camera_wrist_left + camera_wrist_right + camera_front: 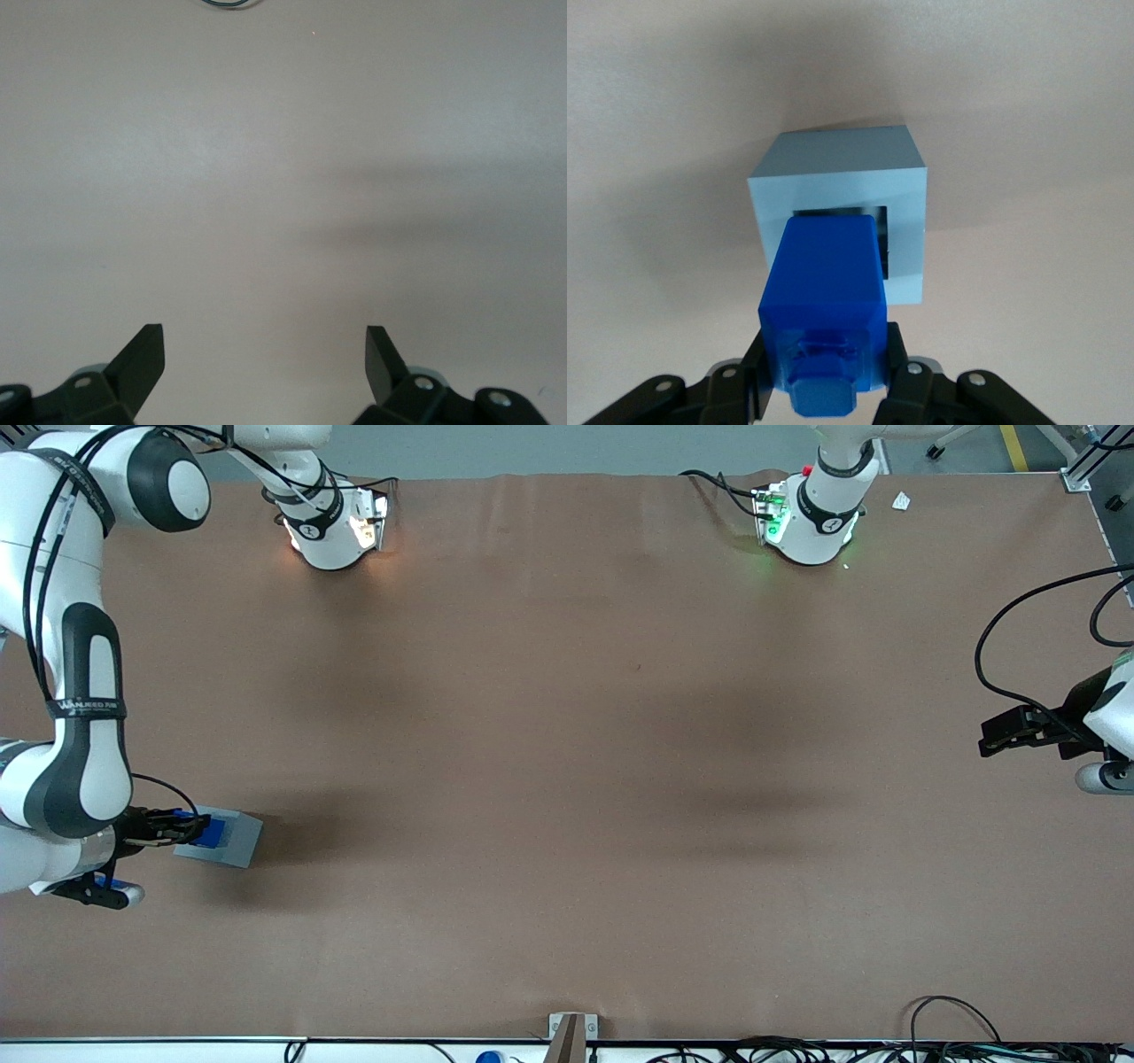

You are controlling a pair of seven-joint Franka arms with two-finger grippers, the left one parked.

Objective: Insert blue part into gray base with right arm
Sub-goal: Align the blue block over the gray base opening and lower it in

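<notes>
1. the step in hand is the insertion itself. the right arm (62, 717) has its gripper (824, 372) closed on the blue part (824, 292), one finger on each side of the block, and holds it directly over the gray base (837, 212).

2. the gray base sits on the brown table (567, 779) toward the working arm's end, nearer the front camera than the arm mounts. in the front view the blue part (210, 833) shows as a small blue patch over the lighter top face of the gray base (221, 838), with the gripper (182, 826) right at it.

3. in the right wrist view the block's leading end overlaps the dark square recess (877, 226). its raised stub (822, 396) faces the camera, away from the base.

4. by my reading the next move calls for a straight push along the recess axis, with the block's edges kept square to the opening. the block looks set slightly off to one side of the recess, so a small sideways correction may be needed first — otherwise a corner could catch the rim.

5. hard to tell — whether the block has already entered the recess or only hovers above it. the block hides most of the opening, so its depth and clearance cannot be judged, and the fingertips show on either side of the block.
</notes>
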